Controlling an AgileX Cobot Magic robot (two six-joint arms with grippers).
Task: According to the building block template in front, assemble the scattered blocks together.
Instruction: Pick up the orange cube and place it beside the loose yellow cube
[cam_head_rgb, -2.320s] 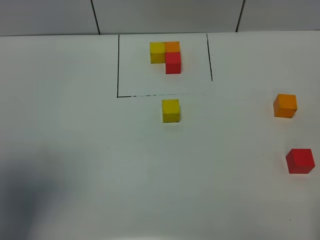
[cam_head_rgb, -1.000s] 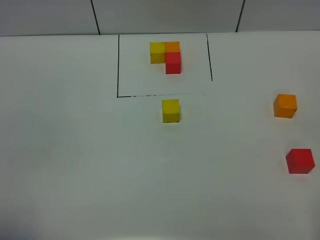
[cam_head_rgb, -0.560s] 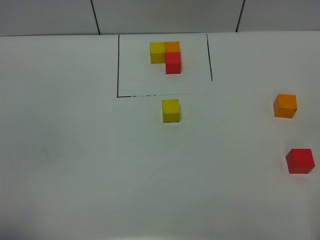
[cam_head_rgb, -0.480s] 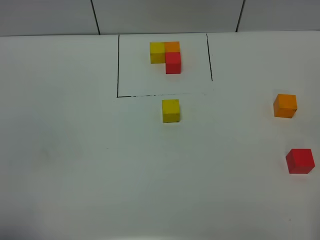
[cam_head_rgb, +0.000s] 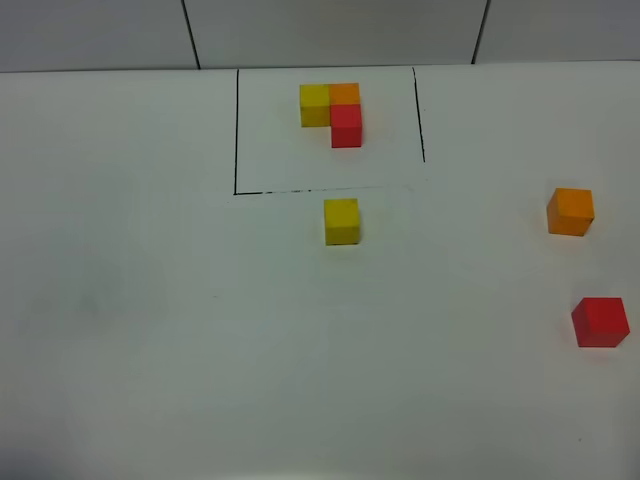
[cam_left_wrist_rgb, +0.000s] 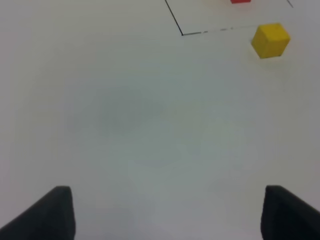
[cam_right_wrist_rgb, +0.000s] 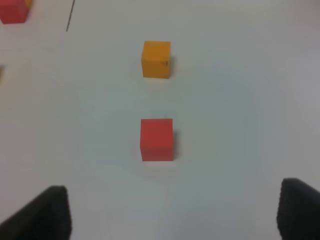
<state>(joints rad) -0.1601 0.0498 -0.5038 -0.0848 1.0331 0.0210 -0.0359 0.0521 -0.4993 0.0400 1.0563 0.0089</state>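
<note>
Three matte cubes, yellow cube, orange cube, red cube, outside the black-outlined template, seem light and stiff: pinch opposite flat faces. Left gripper and right gripper are spread, empty.

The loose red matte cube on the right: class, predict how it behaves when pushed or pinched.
The loose red matte cube rests flat on the white table, so a push probably slides it rather than rolls it. Its crisp straight edges suggest rigidity. Flat opposite faces should suit a pinch.
</note>
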